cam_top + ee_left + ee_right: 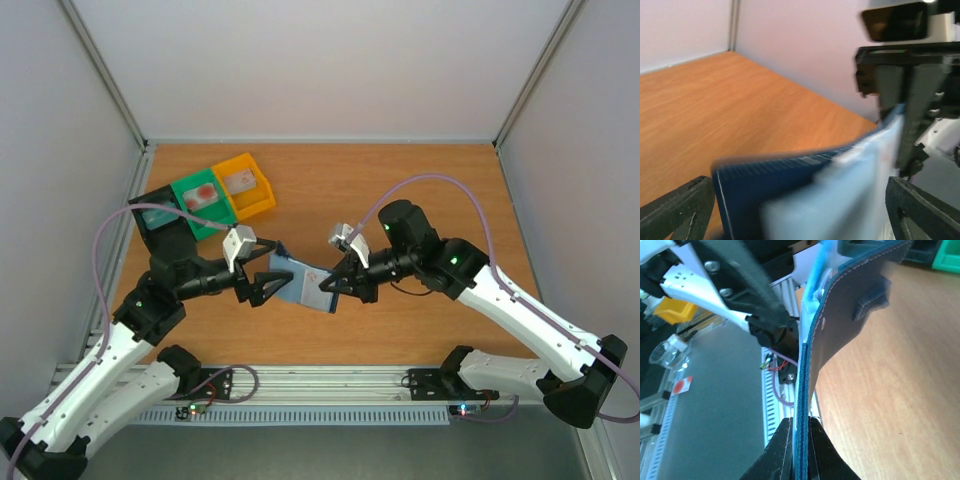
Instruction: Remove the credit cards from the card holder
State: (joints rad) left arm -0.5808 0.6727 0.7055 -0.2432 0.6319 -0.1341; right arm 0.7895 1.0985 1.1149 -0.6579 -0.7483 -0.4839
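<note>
With the holder (303,280) aloft at the centre of the table (330,190), right gripper (335,286) clamped on its 3 o'clock edge and left gripper (271,272) gaping around its 9 o'clock end, close on the holder itself, to take it over from the right gripper.

The card holder (300,283), a navy wallet with a pale blue lining, hangs partly open above the middle of the table (400,180), one edge pinched in the right gripper (331,286). A pale card with red marks (203,193) lies flat in the green bin (208,229). A second pale card (238,181) lies in the yellow bin (257,205), and a teal card (155,212) in the black bin (148,199).
</note>
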